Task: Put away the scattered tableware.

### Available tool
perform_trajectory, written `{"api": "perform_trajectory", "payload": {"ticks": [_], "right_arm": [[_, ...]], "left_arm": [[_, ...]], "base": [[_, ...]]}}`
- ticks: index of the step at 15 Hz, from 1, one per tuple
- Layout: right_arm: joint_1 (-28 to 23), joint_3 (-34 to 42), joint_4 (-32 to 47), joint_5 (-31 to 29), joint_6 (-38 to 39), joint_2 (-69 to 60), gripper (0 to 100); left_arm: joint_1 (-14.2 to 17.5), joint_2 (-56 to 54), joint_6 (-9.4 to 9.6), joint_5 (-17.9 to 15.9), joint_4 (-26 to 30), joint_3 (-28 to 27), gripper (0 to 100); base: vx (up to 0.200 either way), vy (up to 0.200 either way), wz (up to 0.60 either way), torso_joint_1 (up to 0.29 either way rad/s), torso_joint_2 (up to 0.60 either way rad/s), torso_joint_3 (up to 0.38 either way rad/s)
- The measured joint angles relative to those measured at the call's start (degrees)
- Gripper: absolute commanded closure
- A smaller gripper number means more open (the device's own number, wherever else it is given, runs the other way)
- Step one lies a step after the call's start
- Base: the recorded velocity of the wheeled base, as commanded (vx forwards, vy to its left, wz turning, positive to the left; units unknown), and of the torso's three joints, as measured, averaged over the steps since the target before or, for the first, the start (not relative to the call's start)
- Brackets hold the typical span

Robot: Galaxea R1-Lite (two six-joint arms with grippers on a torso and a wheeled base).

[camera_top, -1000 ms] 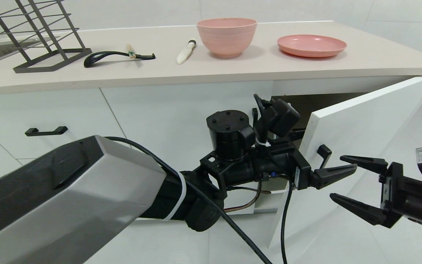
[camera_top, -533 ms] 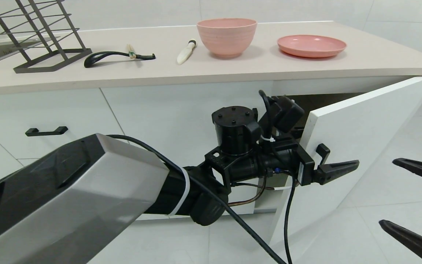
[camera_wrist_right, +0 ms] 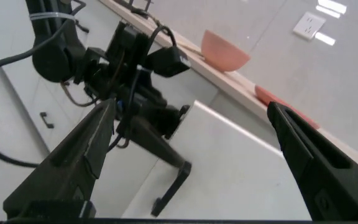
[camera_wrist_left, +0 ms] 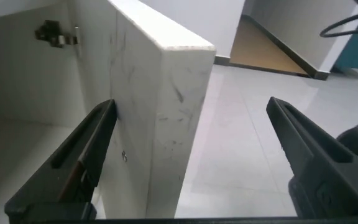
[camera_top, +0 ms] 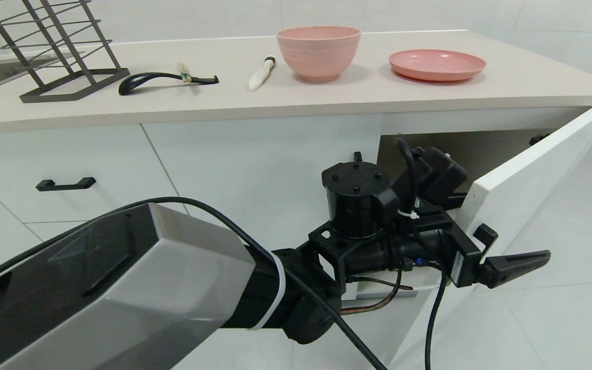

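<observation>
Edge of white flat-panel cabinet door [camera_top: 537, 205] sits inside spread left gripper [camera_wrist_left: 190, 115]; right gripper [camera_wrist_right: 191, 112], also spread, hangs farther off.

Bright, even indoor light from above. Soft, faint shadows beneath the pink bowl [camera_top: 318, 50], the plate [camera_top: 437, 63] and the black spoon [camera_top: 142, 79] on the countertop [camera_top: 378, 92]. Dim inside the open cabinet [camera_top: 496, 146], behind the well-lit door [camera_top: 542, 169]. Pale sheen on the floor tiles [camera_top: 558, 318]. Small white glare patches on the glossy wall [camera_wrist_right: 331, 7] in the right wrist view. Slight wide-angle bowing of the counter edge towards the head view's sides.
</observation>
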Motion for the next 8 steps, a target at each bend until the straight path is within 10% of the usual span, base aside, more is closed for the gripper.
{"api": "perform_trajectory", "payload": {"ticks": [8], "right_arm": [[-0.41,-0.06,0.0,-0.01,-0.06,-6.73,0]], "left_arm": [[-4.71,2.15,0.0,0.73,-2.24,0.11,0]], "base": [[0.0,0.0,0.0,0.0,0.0,0.0]]}}
